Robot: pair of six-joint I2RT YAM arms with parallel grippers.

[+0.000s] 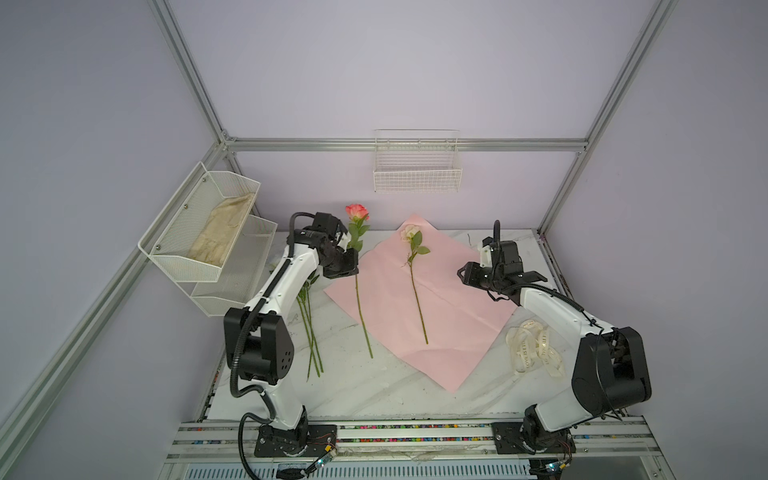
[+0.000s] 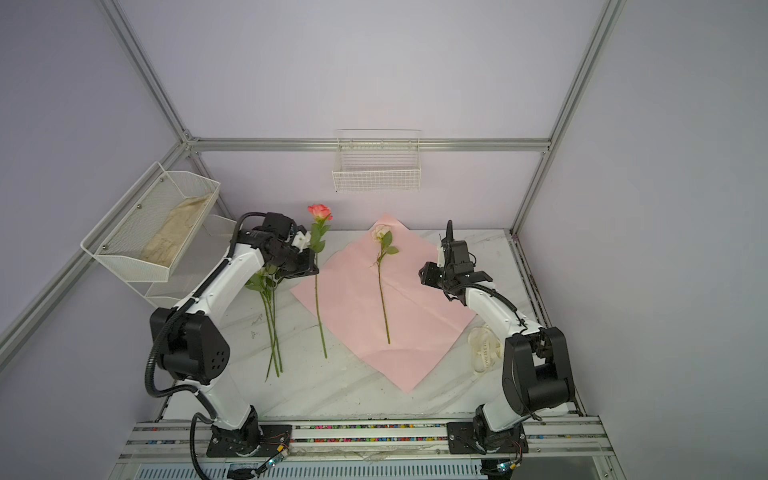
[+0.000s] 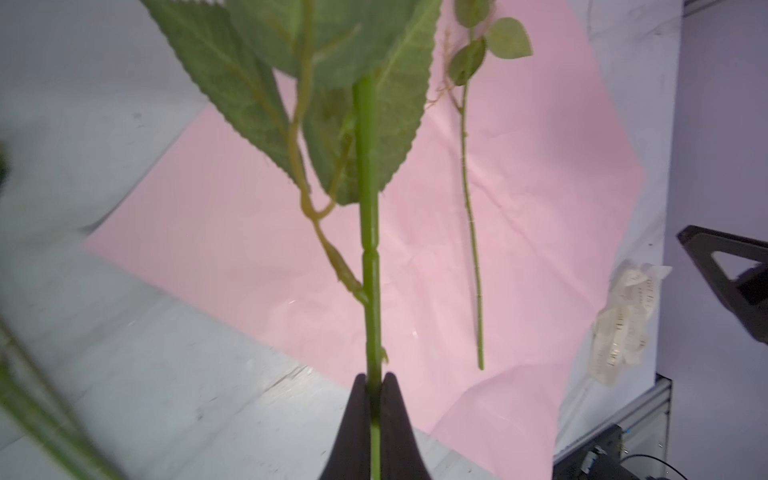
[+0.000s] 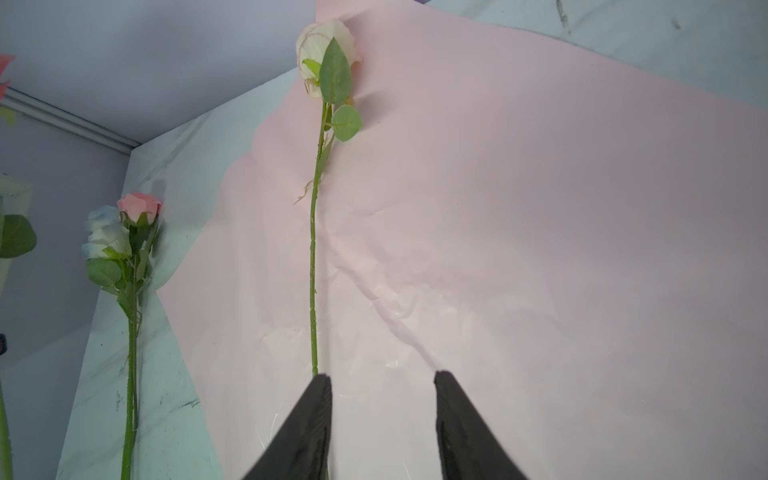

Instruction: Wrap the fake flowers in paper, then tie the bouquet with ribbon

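Observation:
The fake flowers lie apart rather than as one bouquet. My left gripper (image 3: 375,384) (image 1: 352,270) is shut on the green stem of a pink-red rose (image 1: 356,212), just below its leaves. The rose head is raised near the back wall, and its long stem (image 1: 363,320) runs toward the front beside the paper. A cream rose (image 1: 409,232) (image 4: 326,54) lies on the flat wrap paper (image 1: 449,324), pink side up. My right gripper (image 4: 382,376) (image 1: 462,276) hovers open over the paper's right part, holding nothing. More roses (image 1: 309,332) (image 4: 108,237) lie on the table under my left arm.
A cream ribbon (image 1: 534,349) with printed letters is bunched on the table at the right, beside my right arm. White mesh shelves (image 1: 199,232) holding a cloth hang at the left. A white wire basket (image 1: 417,174) is fixed to the back wall.

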